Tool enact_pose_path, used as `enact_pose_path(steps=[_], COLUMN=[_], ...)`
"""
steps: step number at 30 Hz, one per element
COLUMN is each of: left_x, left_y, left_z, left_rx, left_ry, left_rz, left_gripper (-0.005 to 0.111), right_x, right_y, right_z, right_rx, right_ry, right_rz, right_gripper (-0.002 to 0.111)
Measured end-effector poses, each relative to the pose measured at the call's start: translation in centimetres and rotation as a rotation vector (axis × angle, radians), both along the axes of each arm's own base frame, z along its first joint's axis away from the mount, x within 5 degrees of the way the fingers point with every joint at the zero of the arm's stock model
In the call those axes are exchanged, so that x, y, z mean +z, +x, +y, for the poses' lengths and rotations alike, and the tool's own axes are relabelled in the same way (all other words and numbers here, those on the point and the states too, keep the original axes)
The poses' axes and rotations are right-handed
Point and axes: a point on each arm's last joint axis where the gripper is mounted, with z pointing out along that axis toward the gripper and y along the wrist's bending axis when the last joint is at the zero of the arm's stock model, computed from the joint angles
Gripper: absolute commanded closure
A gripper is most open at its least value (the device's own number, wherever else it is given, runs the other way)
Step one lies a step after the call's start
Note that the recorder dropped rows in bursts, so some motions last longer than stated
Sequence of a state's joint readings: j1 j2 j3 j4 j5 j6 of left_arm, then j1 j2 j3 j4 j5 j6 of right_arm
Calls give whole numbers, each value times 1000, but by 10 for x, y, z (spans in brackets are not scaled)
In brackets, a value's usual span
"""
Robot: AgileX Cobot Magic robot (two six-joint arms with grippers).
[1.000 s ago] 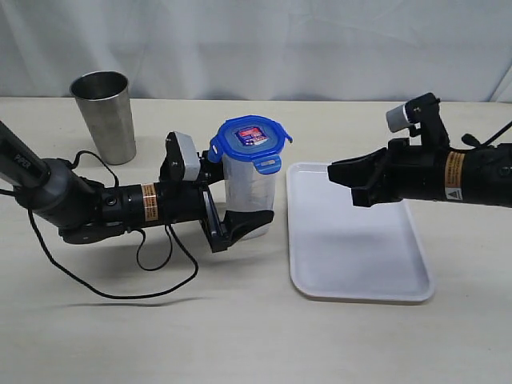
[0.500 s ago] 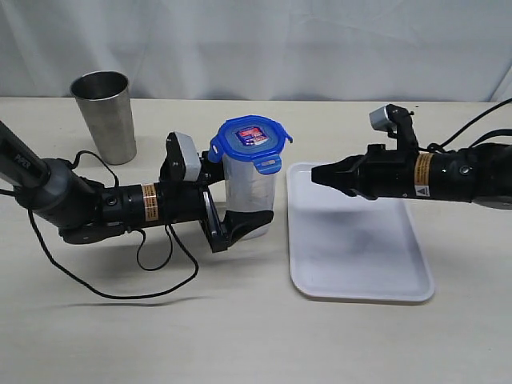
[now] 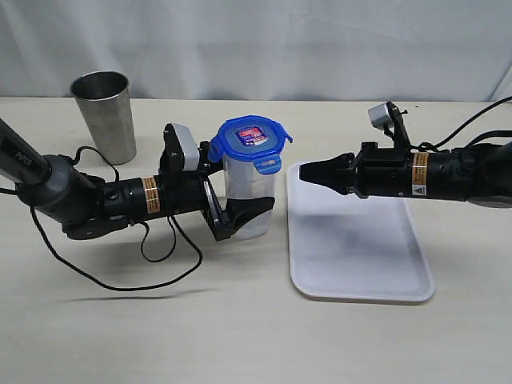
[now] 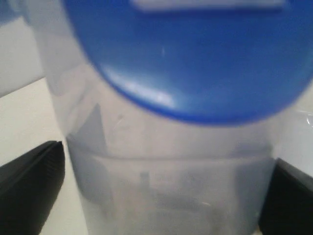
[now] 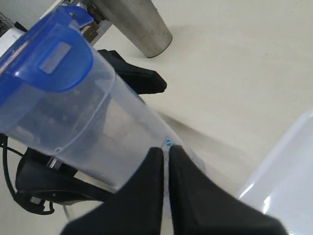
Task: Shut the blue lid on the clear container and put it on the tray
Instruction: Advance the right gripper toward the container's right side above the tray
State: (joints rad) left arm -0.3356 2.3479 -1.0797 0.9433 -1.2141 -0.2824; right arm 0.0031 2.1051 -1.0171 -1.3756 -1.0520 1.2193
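Observation:
The clear container [image 3: 250, 196] stands on the table left of the tray [image 3: 352, 264], with the blue lid [image 3: 250, 140] resting on top. The lid's near flap sticks outward. My left gripper [image 3: 232, 198] lies sideways with one finger on each side of the container's lower body, shut on it. In the left wrist view the container [image 4: 171, 186] and lid [image 4: 195, 58] fill the picture between the fingers [image 4: 29, 186]. My right gripper [image 3: 306, 170] is shut and empty, its tips [image 5: 165, 149] over the tray's left edge, a short gap from the container [image 5: 98, 132] and lid [image 5: 44, 54].
A shiny steel cup [image 3: 104, 116] stands at the back left, also seen as the steel cup [image 5: 137, 24] beyond the container. A black cable [image 3: 152, 276] loops on the table under the left arm. The tray [image 5: 288, 171] lies below the right arm.
My right gripper has reached leftward over the tray toward the container, its fingers now pressed together. The left gripper and the container have barely shifted.

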Motion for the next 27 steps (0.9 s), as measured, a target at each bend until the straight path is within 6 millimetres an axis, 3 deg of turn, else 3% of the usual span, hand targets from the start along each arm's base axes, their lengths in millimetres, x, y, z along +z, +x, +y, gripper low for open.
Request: enact_pose_path(steps=[10,27], left_x=[-1,3], left_y=[-2,-3], left_z=[-1,-11], left_rx=[-21,-49], left_ry=[8,2], left_rz=[-3,-17], left_gripper=[17,17], right_x=[-2,-2], right_y=[-6,-5], right_z=[25,27], right_rx=[53,44], right_ry=[-12,-16], right_rz=[19,25], right_gripper=[104,104])
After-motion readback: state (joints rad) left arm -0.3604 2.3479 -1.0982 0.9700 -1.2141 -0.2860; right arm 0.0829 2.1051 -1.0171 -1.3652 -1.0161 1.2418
